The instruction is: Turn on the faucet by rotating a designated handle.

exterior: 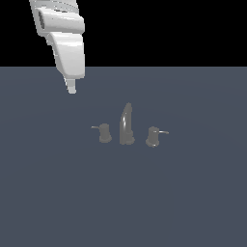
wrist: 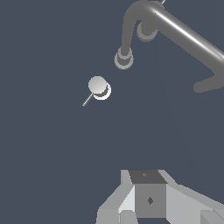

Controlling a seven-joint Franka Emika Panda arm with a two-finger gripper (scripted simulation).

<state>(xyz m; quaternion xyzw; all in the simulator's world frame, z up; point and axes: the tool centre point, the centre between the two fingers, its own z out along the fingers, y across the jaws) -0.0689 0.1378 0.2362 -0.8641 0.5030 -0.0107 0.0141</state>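
Dark slate-blue desk point(exterior: 193, 202) fills the lower part of the exterior view, with flat black behind it. The faucet point(exterior: 126, 124) stands near the middle of the desk as three separate dull-grey pieces in a row: a tall tapering spout in the centre and a stubby knob on either side, each set a little apart from it. The handle point(exterior: 104, 132) is the knob on the exterior view's left, its thin pale lever projecting further left from the top. The other knob point(exterior: 153, 136) sits on the exterior view's right, with its lever pointing right.

The white arm point(exterior: 65, 38) is seen coming down from the upper left of the exterior view, and the end effector point(exterior: 71, 89) hangs above the desk, well apart from the handle and touching nothing. Open desk lies between the two — no object is seen in the way.

In the wrist view the handle point(wrist: 99, 87) is seen from above as a pale round top with its lever slanting off one side, and the spout point(wrist: 170, 30) arches just beyond it. Only the base of the end effector point(wrist: 149, 199) is shown there – whether its fingers are parted or closed cannot be told.
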